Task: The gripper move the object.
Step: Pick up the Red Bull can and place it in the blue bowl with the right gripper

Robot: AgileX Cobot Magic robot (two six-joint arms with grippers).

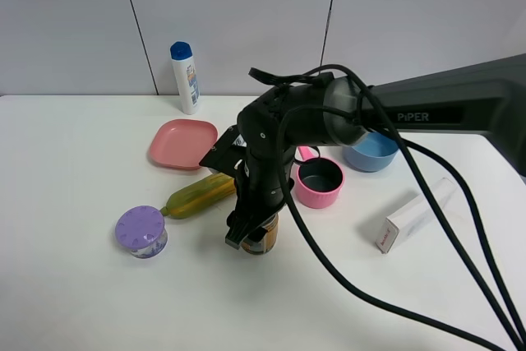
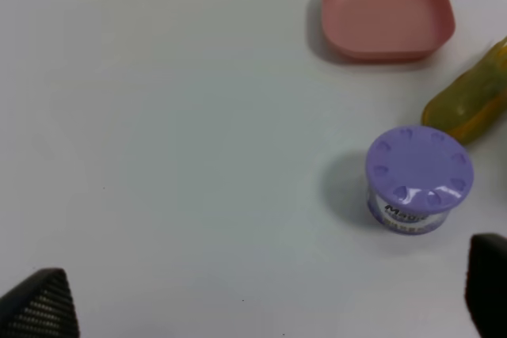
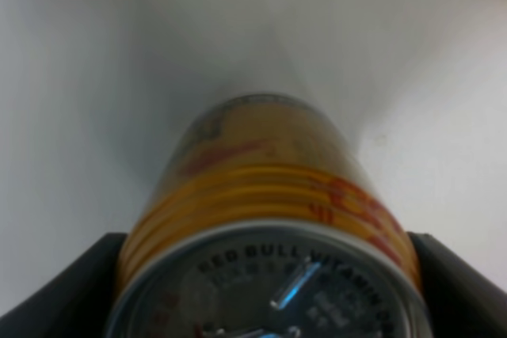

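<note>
The golden-amber can (image 1: 268,238) with a silver top stands upright on the white table, front of centre. My right gripper (image 1: 249,236) reaches down over it from the right. In the right wrist view the can (image 3: 269,187) fills the space between the black fingers (image 3: 71,290), which press on both its sides. My left gripper (image 2: 261,298) is open and empty above bare table, its two tips at the frame's corners. It does not show in the exterior view.
A purple-lidded jar (image 1: 141,230) (image 2: 418,173) stands left of the can. A yellow-green fruit (image 1: 199,195), a pink plate (image 1: 182,143) and a white bottle (image 1: 186,77) lie behind. A pink cup (image 1: 319,182), blue bowl (image 1: 371,152) and white box (image 1: 415,215) are to the right.
</note>
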